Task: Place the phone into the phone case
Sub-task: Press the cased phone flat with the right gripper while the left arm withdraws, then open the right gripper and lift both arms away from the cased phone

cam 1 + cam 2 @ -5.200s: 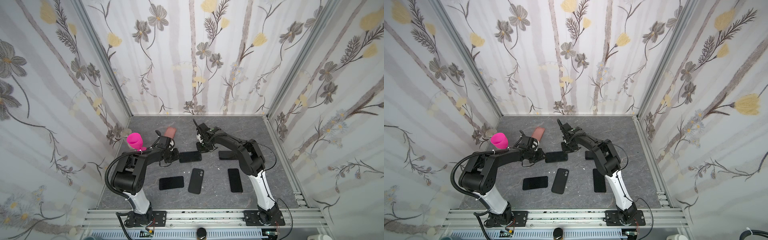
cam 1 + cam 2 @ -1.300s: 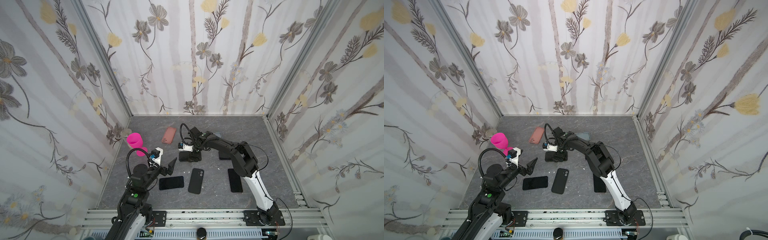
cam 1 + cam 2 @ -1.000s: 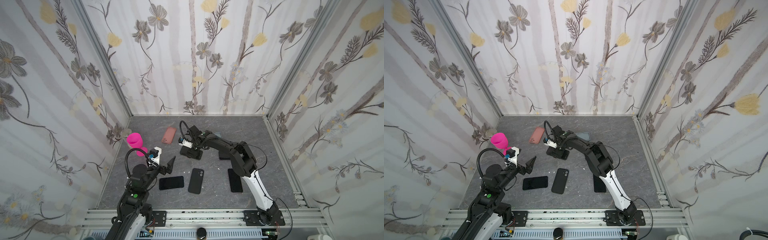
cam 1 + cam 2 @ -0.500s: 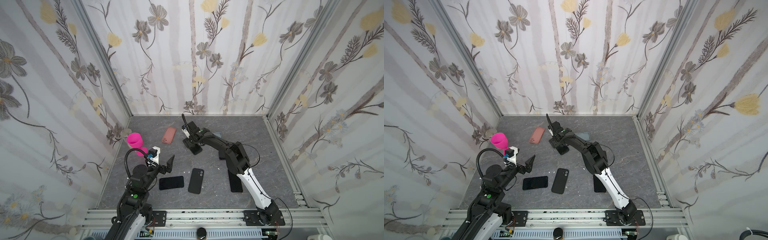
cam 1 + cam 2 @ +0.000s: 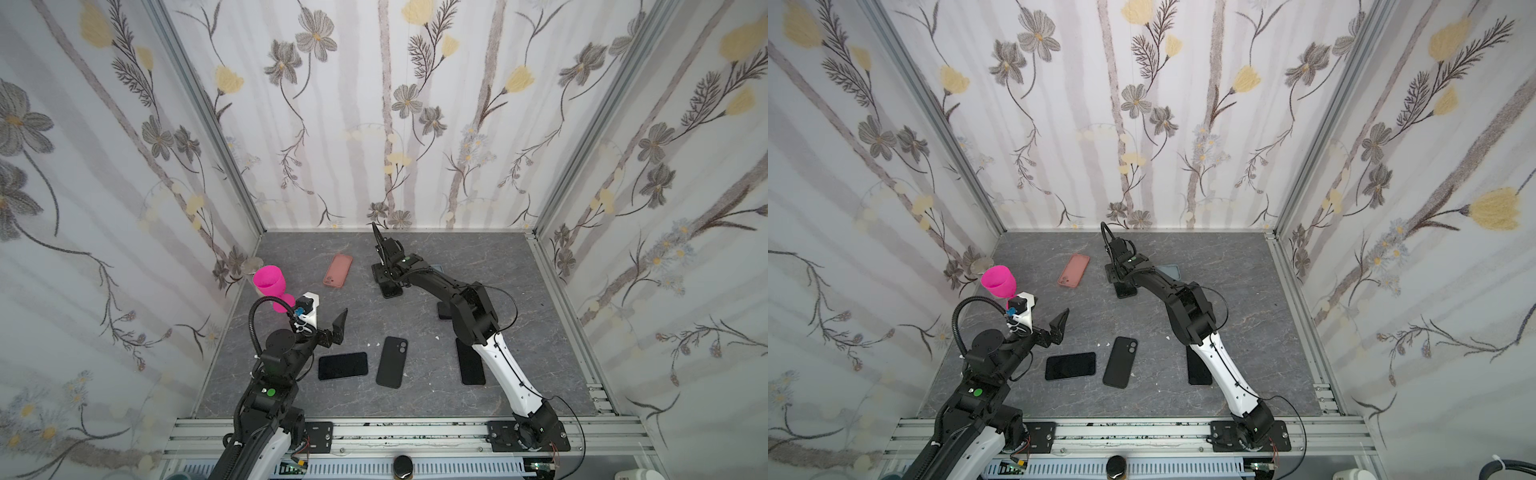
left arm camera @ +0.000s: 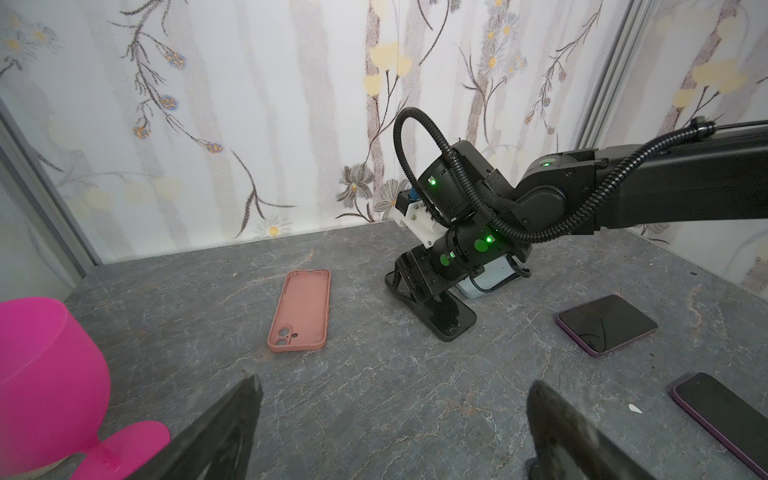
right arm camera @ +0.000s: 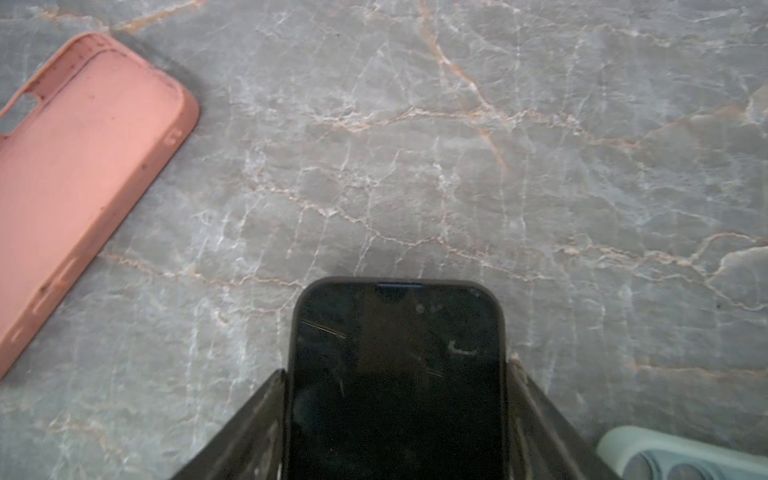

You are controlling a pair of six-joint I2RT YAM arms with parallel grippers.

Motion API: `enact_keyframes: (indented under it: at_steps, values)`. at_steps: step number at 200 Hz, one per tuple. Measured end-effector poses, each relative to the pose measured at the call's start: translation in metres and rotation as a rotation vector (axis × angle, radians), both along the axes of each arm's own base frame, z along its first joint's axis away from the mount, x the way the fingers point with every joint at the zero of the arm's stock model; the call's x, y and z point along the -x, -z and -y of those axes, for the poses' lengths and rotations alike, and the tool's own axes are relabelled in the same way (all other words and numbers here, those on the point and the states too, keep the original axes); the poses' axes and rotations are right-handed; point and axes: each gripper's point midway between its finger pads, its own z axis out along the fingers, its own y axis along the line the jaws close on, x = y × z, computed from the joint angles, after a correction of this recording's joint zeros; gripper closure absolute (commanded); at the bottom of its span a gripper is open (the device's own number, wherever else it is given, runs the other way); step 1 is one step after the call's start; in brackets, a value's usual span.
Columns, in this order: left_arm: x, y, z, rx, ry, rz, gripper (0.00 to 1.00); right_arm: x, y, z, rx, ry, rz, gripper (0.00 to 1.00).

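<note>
right gripper (image 7: 398,370): closed on the black phone (image 6: 451,318), one finger against each long edge, screen up. the free end of the phone rests on the grey marble table (image 5: 498,257). whether the gripped end is lifted cannot be told. a side grip leaves the back free for seating in a case.

pink phone case (image 5: 338,271): lies flat, open side up and empty, near the phone but apart from it. judged to be the receiving case.

pale green case (image 7: 681,455): just beside the right gripper, contents hidden.

left gripper (image 6: 395,390): jaws wide, holding nothing, raised over the table beside the pink goblet (image 5: 998,280). judged to be parked clear. nothing shows inside the goblet.
</note>
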Motion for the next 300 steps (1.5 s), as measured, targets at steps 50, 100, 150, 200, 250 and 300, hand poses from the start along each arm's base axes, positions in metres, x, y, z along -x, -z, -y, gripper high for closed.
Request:
enact_keyframes:
  at_steps: [50, 100, 150, 200, 250, 300]
  values:
    - [0.000, 0.000, 0.000, 0.005, -0.006, -0.001, 0.00, -0.007, -0.003, 0.001, -0.018, 0.046, 0.020, 0.29]
    - [0.000, -0.003, -0.001, 0.006, -0.009, 0.003, 0.00, -0.006, -0.004, -0.001, -0.038, 0.050, 0.005, 0.13]
    - [-0.005, -0.007, -0.003, 0.003, -0.028, -0.004, 0.00, -0.001, -0.004, -0.008, -0.064, 0.011, -0.017, 0.09]
    - [-0.015, -0.028, -0.002, 0.001, -0.039, -0.015, 0.02, 0.006, -0.001, -0.011, -0.008, -0.163, -0.021, 0.06]
    - [-0.040, -0.050, 0.014, 0.025, -0.015, -0.079, 0.07, 0.020, -0.023, 0.059, 0.065, -0.268, -0.085, 0.05]
    - [-0.063, -0.059, 0.055, 0.036, 0.075, -0.142, 0.10, 0.039, -0.181, 0.173, -0.070, -0.186, 0.103, 0.04]
